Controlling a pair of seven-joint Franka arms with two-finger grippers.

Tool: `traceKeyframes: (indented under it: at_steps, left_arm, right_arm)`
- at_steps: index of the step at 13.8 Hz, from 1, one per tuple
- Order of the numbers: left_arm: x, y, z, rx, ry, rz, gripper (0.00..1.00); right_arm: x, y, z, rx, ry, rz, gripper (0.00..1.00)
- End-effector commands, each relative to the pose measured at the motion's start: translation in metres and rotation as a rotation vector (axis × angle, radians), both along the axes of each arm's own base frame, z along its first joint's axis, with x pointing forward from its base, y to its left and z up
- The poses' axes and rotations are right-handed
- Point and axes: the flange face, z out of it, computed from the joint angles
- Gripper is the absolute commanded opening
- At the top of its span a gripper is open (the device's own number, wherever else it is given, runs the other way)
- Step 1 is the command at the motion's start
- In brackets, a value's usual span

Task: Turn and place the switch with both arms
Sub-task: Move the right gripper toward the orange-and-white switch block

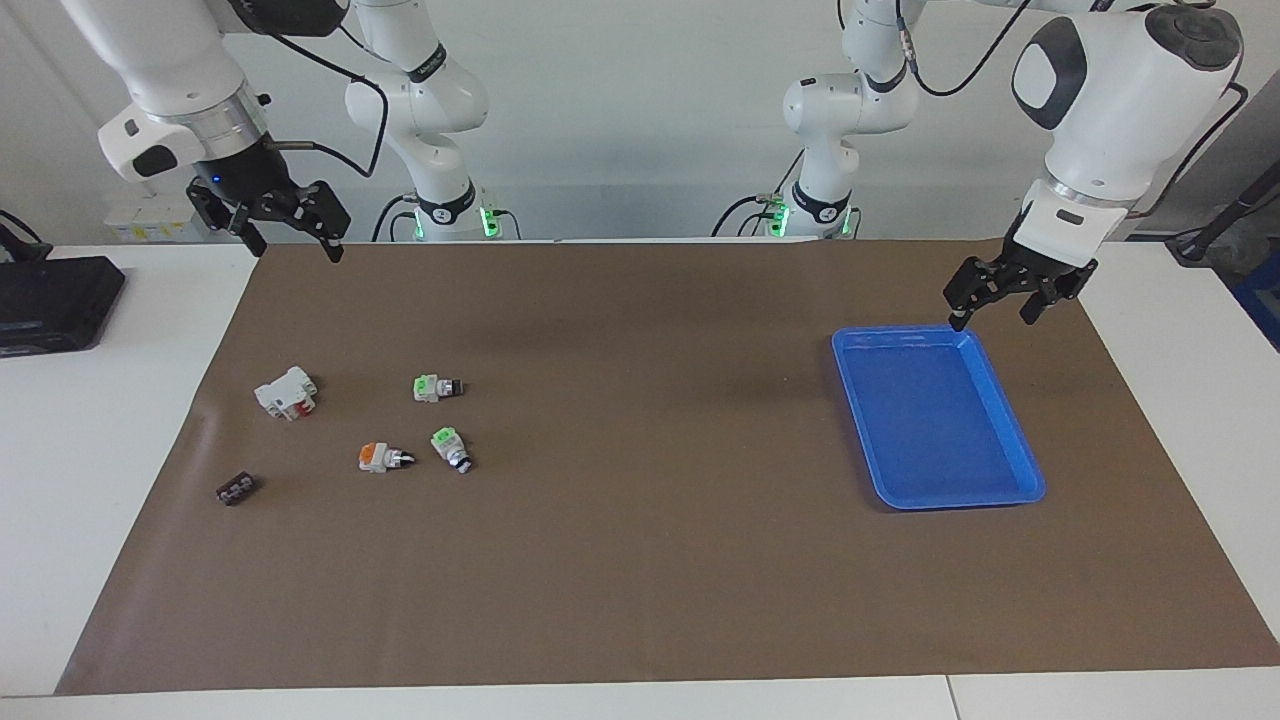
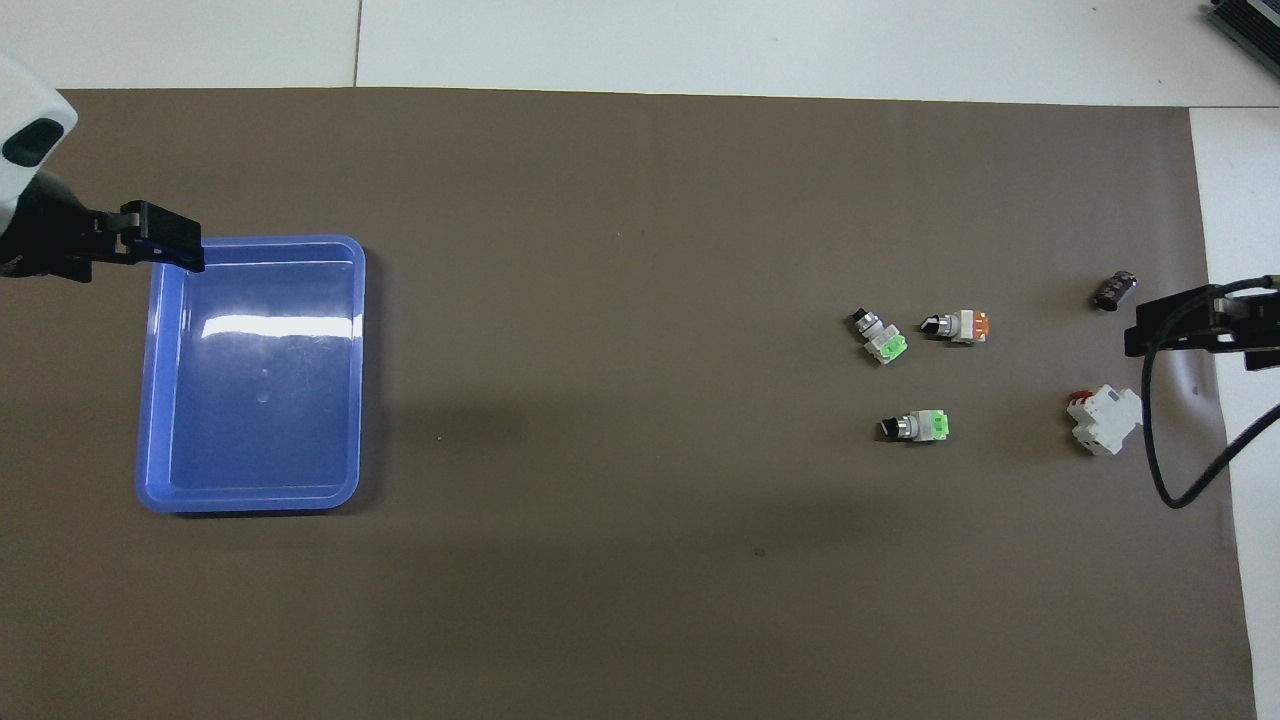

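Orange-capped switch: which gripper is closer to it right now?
Right. The right gripper hangs above the mat's edge at the switch's end; the left gripper is over the blue tray's corner.

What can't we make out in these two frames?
- Left gripper, overhead view: the frame edge cuts off its arm; the gripper shows, its tip over the blue tray rim.
- Right gripper, overhead view: at the right edge of the frame, partly crossed by its black cable.
- Orange-capped switch, both views: too small to read its knob position.
- Small dark part: too small to identify.
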Motion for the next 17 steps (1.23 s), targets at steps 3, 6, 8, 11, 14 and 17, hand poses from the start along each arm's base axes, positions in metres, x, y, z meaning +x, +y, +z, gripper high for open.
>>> traceKeyframes:
  at_steps: [3,6,8,11,14,17]
  left_arm:
    - [-0.008,0.002,0.002,-0.005,-0.005,-0.001,1.0]
    - [-0.008,0.002,0.002,-0.007,-0.005,-0.001,1.0]
    - [-0.008,0.002,0.002,-0.005,-0.005,-0.001,1.0]
    - [-0.008,0.002,0.002,-0.005,-0.005,-0.001,1.0]
    - [-0.008,0.002,0.002,-0.007,-0.005,-0.001,1.0]
    - [-0.008,0.002,0.002,-0.007,-0.005,-0.001,1.0]
  right_arm:
    - [-0.008,-0.003,-0.003,-0.015,0.007,0.01,1.0]
    - [-0.007,-0.005,-0.006,-0.015,-0.009,0.013,1.0]
    - [-0.006,0.0,-0.009,-0.015,-0.024,0.04,1.0]
    - [-0.002,-0.006,-0.027,-0.011,-0.034,0.156,1.0]
    - [0.007,-0.009,-0.081,-0.015,-0.125,0.287,1.0]
    - [0.039,-0.007,-0.141,-0.017,-0.119,0.464,1.0]
